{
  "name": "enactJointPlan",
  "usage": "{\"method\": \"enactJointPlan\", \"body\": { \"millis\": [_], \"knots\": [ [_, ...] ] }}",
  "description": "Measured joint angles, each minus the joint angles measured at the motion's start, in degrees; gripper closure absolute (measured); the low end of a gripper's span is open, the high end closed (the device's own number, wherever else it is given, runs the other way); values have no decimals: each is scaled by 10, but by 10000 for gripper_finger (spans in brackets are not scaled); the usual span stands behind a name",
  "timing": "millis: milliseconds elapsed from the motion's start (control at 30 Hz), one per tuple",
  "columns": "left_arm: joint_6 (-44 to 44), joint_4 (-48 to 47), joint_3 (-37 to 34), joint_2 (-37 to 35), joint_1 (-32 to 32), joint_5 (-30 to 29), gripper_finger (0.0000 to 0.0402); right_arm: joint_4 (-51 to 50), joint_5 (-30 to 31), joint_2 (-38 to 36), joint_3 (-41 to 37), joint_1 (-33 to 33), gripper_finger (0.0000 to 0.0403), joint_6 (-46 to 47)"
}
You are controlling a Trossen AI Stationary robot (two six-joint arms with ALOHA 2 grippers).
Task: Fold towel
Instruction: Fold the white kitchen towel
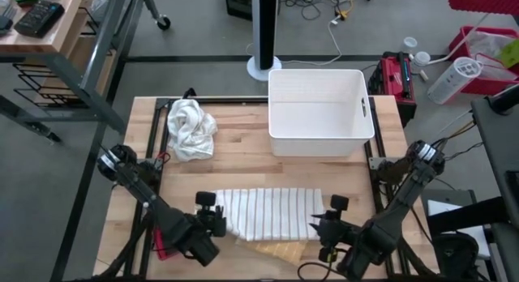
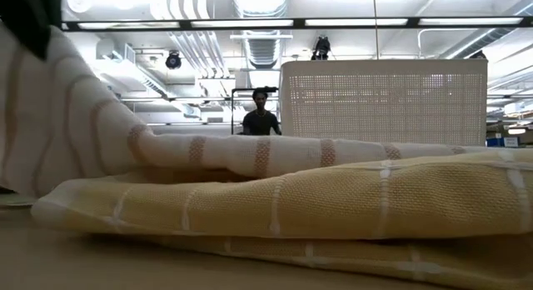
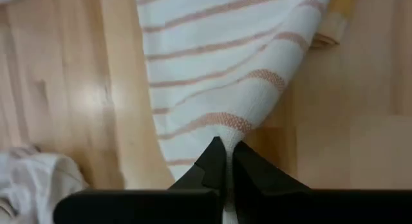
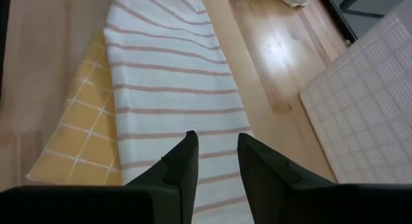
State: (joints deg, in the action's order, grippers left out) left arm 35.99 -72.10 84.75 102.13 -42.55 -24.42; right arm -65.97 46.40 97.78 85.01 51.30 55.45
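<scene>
A white towel with pale brown stripes (image 1: 272,213) lies across the table's near middle, partly on a yellow checked towel (image 1: 280,249). My left gripper (image 1: 217,221) is shut on the striped towel's left end, which rises toward it in the low view (image 2: 58,132). My right gripper (image 1: 324,229) is open over the towel's right end. In its wrist view the two fingers (image 4: 217,143) stand apart with the striped cloth (image 4: 174,89) showing flat between and beyond them. My left gripper pinches the striped towel's left edge (image 3: 226,129) between its two fingers. The cloth is gathered into a small peak at the fingertips. The fingers come from above, slanting down. That end is lifted off the table; the rest lies on the yellow towel and the wood.
A white plastic bin (image 1: 318,112) stands at the far middle-right of the table. A crumpled white cloth (image 1: 190,128) lies at the far left. Bare wood shows between these and the towels. A person stands in the room far behind the table (image 2: 261,115).
</scene>
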Motion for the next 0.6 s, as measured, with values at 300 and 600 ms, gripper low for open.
{"method": "enactJointPlan", "body": {
  "millis": [300,600],
  "knots": [
    [33,-4,-1,0,16,126,401,-13,8,-1,0,34,299,77],
    [121,38,-16,0,-17,181,351,-13,4,-1,0,47,284,112]
  ]
}}
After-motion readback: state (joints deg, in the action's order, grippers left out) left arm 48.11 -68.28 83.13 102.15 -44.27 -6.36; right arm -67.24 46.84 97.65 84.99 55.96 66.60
